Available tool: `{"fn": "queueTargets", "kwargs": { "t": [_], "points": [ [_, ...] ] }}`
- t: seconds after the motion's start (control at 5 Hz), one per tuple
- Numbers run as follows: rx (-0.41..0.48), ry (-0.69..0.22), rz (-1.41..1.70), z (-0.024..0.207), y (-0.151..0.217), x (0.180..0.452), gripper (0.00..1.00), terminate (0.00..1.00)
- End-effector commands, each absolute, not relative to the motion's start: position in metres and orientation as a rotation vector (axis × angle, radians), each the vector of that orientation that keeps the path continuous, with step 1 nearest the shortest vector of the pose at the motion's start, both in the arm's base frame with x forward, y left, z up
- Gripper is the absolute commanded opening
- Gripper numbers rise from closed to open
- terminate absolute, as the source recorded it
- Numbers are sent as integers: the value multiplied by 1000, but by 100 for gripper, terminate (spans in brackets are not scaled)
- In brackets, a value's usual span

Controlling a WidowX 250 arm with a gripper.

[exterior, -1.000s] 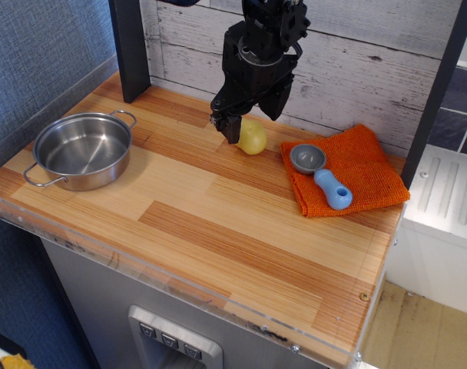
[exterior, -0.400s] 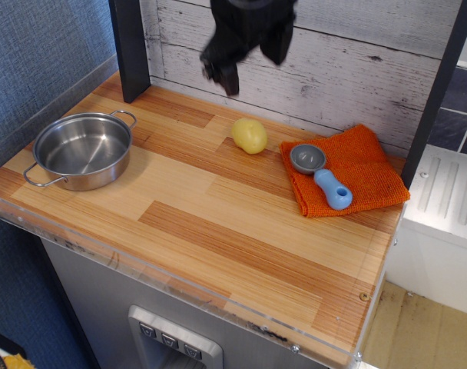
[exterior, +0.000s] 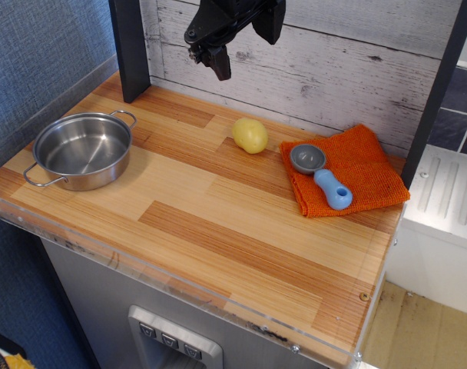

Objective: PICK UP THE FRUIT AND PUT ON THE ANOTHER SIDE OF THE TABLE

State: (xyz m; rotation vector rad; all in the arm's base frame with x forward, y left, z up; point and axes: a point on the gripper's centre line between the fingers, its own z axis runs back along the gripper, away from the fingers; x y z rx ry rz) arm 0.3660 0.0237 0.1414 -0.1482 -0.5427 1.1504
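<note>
The gripper [exterior: 241,34] has lifted away, jaws spread and empty, leaving the fruit [exterior: 250,135] below on the table [exterior: 218,223], apparently placed

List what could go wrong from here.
1. The fruit lies loose on the table; being roundish, it may roll if nudged.
2. It sits close to the back wall, leaving the claw little room.
3. The orange cloth and scoop crowd its right side.
</note>
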Motion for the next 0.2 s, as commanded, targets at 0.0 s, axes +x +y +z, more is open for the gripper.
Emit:
{"fn": "queueTargets", "kwargs": {
  "t": [0.0],
  "points": [
    [-176, -590, 1156, 159, 25, 357, 100, 100]
  ]
}}
